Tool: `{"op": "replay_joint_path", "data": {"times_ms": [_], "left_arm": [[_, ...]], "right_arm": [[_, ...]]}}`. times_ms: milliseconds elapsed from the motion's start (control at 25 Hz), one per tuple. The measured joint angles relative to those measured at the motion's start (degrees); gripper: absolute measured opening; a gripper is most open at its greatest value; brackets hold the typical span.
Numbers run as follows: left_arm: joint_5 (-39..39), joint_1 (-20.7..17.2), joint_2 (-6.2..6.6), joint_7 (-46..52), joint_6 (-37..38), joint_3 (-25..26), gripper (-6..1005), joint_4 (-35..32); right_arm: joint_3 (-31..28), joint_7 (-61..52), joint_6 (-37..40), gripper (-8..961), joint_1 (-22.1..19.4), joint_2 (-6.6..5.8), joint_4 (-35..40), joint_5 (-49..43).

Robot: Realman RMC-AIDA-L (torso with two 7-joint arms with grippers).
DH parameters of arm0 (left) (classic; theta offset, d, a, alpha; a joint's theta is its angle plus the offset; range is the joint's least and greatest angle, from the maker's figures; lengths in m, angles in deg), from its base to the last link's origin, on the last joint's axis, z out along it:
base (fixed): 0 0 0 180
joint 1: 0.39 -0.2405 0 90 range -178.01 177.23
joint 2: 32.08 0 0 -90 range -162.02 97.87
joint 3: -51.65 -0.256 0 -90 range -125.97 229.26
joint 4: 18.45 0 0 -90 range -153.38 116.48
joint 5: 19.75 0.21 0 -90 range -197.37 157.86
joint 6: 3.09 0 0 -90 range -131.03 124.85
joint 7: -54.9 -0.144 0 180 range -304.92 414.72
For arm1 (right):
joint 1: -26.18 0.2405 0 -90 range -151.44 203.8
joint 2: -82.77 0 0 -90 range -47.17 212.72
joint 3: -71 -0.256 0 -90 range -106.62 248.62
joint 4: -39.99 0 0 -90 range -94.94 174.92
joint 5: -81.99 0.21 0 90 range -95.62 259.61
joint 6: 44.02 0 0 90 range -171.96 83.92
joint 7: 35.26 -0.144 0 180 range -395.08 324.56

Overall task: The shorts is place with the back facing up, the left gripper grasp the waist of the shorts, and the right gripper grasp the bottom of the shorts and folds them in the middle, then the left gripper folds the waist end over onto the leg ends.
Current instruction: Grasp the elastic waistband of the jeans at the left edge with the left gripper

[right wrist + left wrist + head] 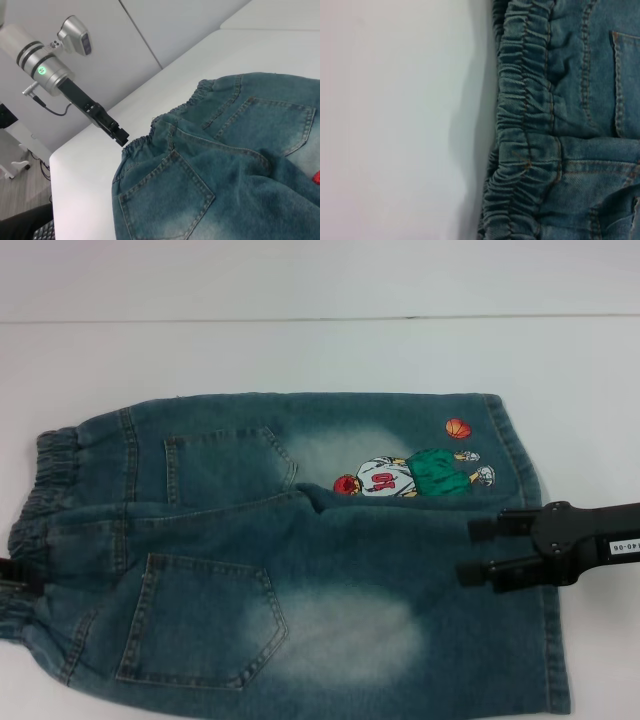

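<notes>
While the shorts (300, 560) lie back-up on the white table (300, 350), faded denim with bleached patches, the open right gripper (478, 552) hovers at the hems (540, 540); the left gripper (119, 134), at the waist (520, 125), I cannot tell.

Shorts (300, 570) near edge cut off

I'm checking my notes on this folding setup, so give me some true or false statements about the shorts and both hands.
1. The shorts lie with the back pockets facing up. True.
2. The cartoon sits on a back pocket. False: it is near the leg ends.
3. The right hand is open at the leg-end side. True.
4. The left hand is over a back pocket. False: it is at the edge of the waist.
</notes>
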Motion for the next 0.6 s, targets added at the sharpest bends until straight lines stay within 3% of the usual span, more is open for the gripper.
{"op": "replay_joint_path", "data": {"times_ms": [600], "left_arm": [[0.1, -0.7, 0.44, -0.1, -2.7, -0.9, 930, 0.8]], "right_arm": [[0.0, 0.1, -1.4, 945, 0.2, 0.15, 0.0, -0.1]]}}
